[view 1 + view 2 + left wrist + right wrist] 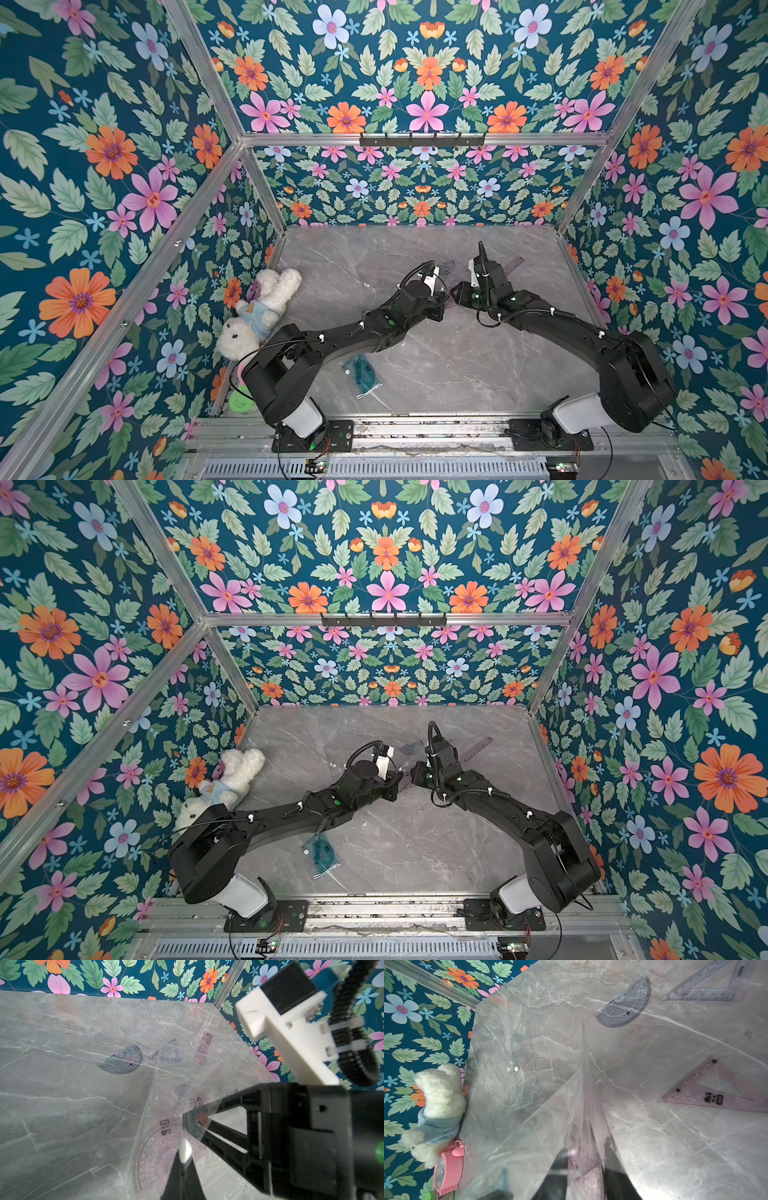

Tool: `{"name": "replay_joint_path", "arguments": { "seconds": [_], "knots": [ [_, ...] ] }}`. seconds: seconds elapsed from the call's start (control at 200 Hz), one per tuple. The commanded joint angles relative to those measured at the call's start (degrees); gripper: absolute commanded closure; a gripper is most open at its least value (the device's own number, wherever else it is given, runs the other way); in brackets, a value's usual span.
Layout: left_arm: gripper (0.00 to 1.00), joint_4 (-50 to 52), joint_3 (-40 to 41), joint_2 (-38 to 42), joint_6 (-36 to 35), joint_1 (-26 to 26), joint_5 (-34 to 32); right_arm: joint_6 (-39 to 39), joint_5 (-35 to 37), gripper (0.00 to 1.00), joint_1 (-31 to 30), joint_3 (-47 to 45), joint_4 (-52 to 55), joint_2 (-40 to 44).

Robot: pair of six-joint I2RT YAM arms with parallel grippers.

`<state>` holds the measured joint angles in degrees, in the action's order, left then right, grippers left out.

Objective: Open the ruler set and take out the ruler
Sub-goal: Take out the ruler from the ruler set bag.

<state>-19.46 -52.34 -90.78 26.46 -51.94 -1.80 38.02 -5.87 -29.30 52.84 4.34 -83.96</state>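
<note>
The left tool [184, 1155] is clamped fully shut on the film of the clear plastic pouch [164, 1093] and holds part of it raised over the grey marbled counter [374, 249]. Facing it nearly tip to tip, the right tool [194, 1121] has its jaws drawn in narrow. They are closing on what looks like the edge of the pink translucent half-round protractor [158, 1155] inside the film. Whether film will be caught in that pinch too, I cannot tell. The two tools oppose each other along one line across the middle of the counter, with the protractor between them. Any draw would seem to run along that line, the right tool backing away from the left.

The long pinkish-lilac straight ruler [514, 263] is not in the pouch. In both top views it lies flat on the counter beyond the right tool and apart from the pouch. Its long axis slants from beside the right wrist toward the far right corner, so the right arm is clearly the nearer one. A pink triangular set square [691, 1098] lies loose on the counter too.
</note>
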Motion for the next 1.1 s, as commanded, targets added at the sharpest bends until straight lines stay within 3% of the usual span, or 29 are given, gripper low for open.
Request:
{"name": "replay_joint_path", "arguments": {
  "seconds": [0.0, 0.42, 0.93, 1.1],
  "knots": [
    [1.00, -1.54, -0.79, -0.20, -0.36, -0.17, -0.13, 1.00, -0.58, 0.71, 0.01, -0.19, -2.17, 0.37],
    [1.00, -1.36, -0.37, -0.50, 0.05, -0.27, -1.53, 0.17, 0.50, 0.98, -0.05, -0.27, -0.75, 1.61],
    [1.00, -1.17, 0.91, -0.14, 1.48, 1.04, -3.45, -0.64, 1.38, 1.00, 0.28, -2.46, 4.07, 14.42],
    [1.00, -0.14, 1.22, 0.83, 1.17, 1.58, -4.57, 0.15, -1.21, 0.99, 4.92, -4.89, 6.72, 21.97]
  ]
}}
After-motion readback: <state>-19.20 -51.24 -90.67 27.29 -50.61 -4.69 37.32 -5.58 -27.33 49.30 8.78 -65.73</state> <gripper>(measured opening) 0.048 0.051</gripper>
